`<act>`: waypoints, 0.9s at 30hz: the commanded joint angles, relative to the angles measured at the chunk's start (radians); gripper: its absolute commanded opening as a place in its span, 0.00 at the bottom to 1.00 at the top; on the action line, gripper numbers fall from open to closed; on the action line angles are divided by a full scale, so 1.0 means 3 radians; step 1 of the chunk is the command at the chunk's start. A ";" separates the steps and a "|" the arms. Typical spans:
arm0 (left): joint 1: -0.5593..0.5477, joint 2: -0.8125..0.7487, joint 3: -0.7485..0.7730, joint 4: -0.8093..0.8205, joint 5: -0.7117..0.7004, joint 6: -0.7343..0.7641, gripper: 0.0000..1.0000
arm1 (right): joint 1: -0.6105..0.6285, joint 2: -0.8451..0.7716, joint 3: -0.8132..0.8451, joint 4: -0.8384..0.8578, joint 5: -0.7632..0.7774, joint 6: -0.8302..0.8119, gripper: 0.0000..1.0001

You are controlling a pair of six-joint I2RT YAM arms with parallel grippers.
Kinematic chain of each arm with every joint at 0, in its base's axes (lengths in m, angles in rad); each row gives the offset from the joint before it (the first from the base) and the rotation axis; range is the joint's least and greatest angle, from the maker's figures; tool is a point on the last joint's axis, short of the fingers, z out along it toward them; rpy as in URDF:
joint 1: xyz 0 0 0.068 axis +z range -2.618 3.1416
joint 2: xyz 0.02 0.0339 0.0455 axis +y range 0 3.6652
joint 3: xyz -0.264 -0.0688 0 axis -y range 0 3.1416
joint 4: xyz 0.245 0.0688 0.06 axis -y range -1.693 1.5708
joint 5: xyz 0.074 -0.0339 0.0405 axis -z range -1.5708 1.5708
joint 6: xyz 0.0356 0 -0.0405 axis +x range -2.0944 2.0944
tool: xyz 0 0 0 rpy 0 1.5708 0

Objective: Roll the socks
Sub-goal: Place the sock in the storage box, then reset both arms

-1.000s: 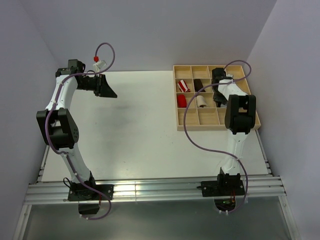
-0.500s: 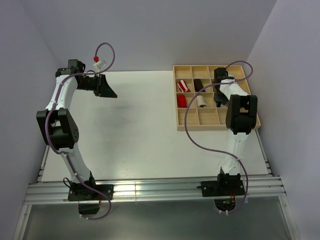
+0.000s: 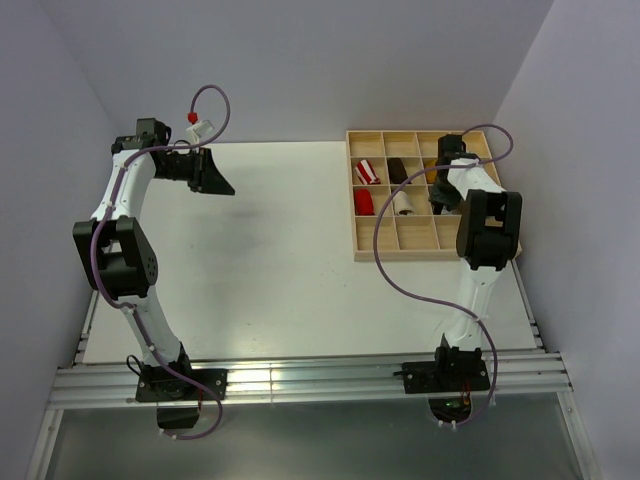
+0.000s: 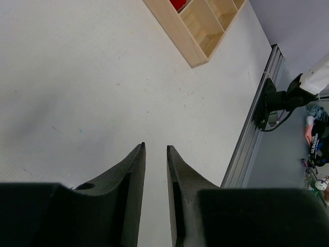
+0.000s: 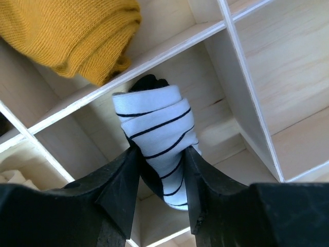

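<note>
A rolled white sock with thin black stripes [image 5: 154, 126] stands in a compartment of the wooden tray [image 5: 154, 49], its black toe tucked behind the roll. My right gripper [image 5: 161, 152] is opening around the roll, its fingers on either side. In the top view the right wrist [image 3: 447, 185] hovers over the tray's right columns and hides this sock. The cream sock with brown band [image 3: 403, 205] lies rolled one compartment to the left. Far away at the table's back left, my left gripper [image 3: 215, 185] hangs above bare table, its fingers [image 4: 134, 170] slightly apart and holding nothing.
A mustard-yellow bundle [image 5: 72, 31] fills the compartment just behind the striped sock. The tray [image 3: 360, 250] also holds a red bundle [image 3: 364, 203], a red-and-white striped one [image 3: 369, 170] and a dark brown one [image 3: 398, 170]. The side wall is close on the right.
My right wrist has shifted a little to the right over the tray. The left arm has not moved.
</note>
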 commanded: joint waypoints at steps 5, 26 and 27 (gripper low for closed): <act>-0.0029 -0.0046 0.0045 0.0061 0.0006 -0.0036 0.29 | 0.0012 -0.0232 -0.0073 -0.0026 -0.0306 0.0070 0.48; -0.0054 -0.0051 0.0086 0.0041 -0.0060 -0.0046 0.29 | -0.0039 -0.0503 -0.0053 -0.0057 -0.0541 0.0035 0.58; -0.0054 -0.0061 0.0076 0.0061 -0.0071 -0.0056 0.29 | -0.0044 -0.0503 -0.0047 -0.0067 -0.0566 0.0025 0.58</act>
